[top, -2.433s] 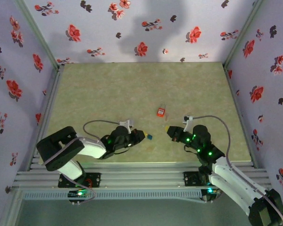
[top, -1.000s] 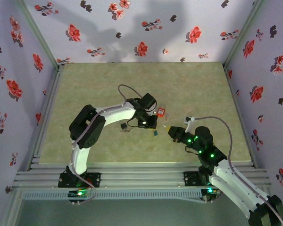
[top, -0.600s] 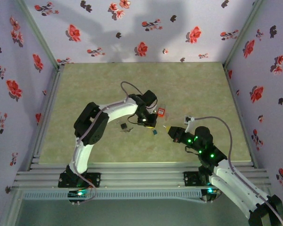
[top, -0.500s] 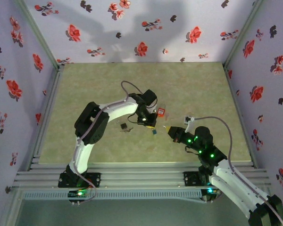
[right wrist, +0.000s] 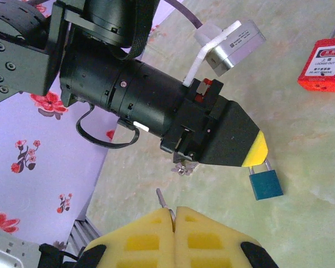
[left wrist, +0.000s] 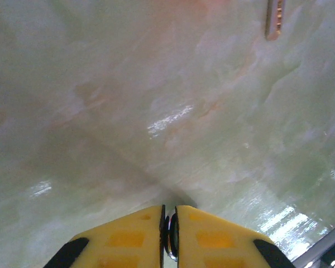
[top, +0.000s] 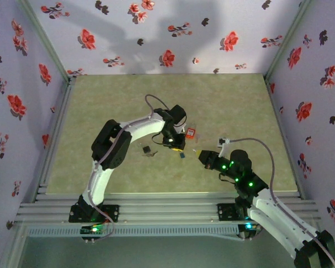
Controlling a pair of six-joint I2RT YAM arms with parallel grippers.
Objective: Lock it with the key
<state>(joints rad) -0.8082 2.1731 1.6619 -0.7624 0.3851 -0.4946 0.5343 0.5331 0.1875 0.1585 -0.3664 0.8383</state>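
Teal padlock [right wrist: 266,184] | shackle top hidden inside clamped left jaws | key [right wrist: 163,199] mostly buried, pinched between right jaws

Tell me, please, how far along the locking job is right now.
Done: the left gripper pinches the blue padlock by its shackle, and the right gripper is shut on what looks like the key. In hand: the key tip points toward the padlock, with a gap between them. Left: insert the key and turn it.
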